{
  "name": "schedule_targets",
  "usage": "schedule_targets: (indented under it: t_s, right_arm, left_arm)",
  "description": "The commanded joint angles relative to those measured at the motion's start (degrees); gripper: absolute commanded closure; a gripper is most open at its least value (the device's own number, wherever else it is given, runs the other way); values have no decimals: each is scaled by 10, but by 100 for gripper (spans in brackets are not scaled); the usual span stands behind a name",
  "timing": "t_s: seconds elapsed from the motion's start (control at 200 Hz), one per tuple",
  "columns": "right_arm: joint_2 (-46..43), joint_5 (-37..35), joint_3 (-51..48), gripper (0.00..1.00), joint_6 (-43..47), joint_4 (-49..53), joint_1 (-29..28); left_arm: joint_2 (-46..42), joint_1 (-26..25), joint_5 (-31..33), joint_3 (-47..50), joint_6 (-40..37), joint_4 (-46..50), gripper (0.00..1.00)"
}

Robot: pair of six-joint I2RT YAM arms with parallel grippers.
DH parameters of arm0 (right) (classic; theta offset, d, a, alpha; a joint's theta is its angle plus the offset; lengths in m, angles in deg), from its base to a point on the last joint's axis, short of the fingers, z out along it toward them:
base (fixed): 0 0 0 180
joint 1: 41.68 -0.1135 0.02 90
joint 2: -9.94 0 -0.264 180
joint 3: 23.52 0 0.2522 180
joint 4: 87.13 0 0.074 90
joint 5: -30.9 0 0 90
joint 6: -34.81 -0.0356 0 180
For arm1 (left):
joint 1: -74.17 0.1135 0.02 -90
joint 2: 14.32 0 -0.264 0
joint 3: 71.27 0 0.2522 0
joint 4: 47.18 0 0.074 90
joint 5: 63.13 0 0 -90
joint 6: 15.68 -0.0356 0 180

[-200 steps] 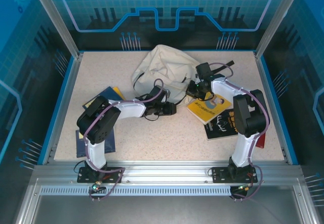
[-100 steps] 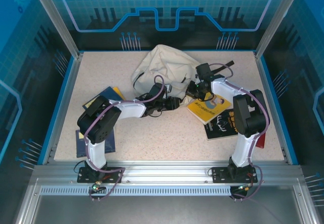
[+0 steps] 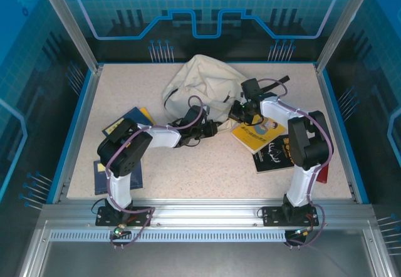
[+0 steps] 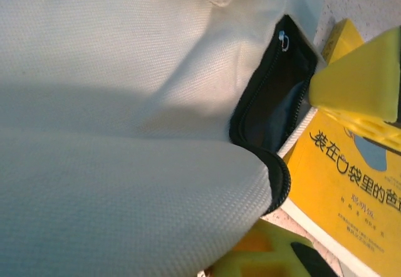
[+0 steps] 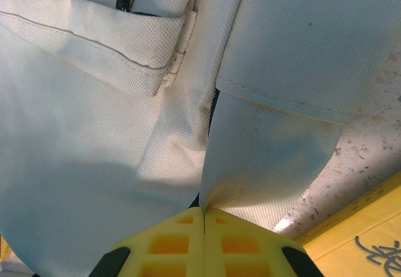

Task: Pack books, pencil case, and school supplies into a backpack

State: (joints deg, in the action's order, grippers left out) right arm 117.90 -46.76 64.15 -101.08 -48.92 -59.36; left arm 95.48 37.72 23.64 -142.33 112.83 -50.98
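Backpack (image 3: 203,83): cream, soft, limp cloth; rear-centre of worktop (image 3: 188,170). Best taken by the zip rim. The right claw (image 5: 204,217) is pinched on its fabric; the left claw (image 3: 214,128) is closing, seemingly on the rim.

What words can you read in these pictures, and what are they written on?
"装在口袋里的", with one more character cut off at the picture's edge: on the cover of the yellow book, in the left wrist view.
Smaller print lower on that same cover: too blurred to read.
Lettering on the black book, in the top view: too small to read.
The backpack: no writing to be seen.
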Motion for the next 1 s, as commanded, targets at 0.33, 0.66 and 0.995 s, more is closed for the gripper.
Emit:
schedule_targets:
  t_s: [0.33,0.66,0.995]
  right_arm:
    - [2,-136,-1,100,-37,55,13]
    - [24,-182,25,100,-40,69,17]
    - [-27,-45,15,79,-2,23,28]
  left_arm:
    - [-116,-1,57,102,-58,78,100]
    - [-148,2,52,107,-98,150,100]
    - [-167,12,-30,99,-113,121,100]
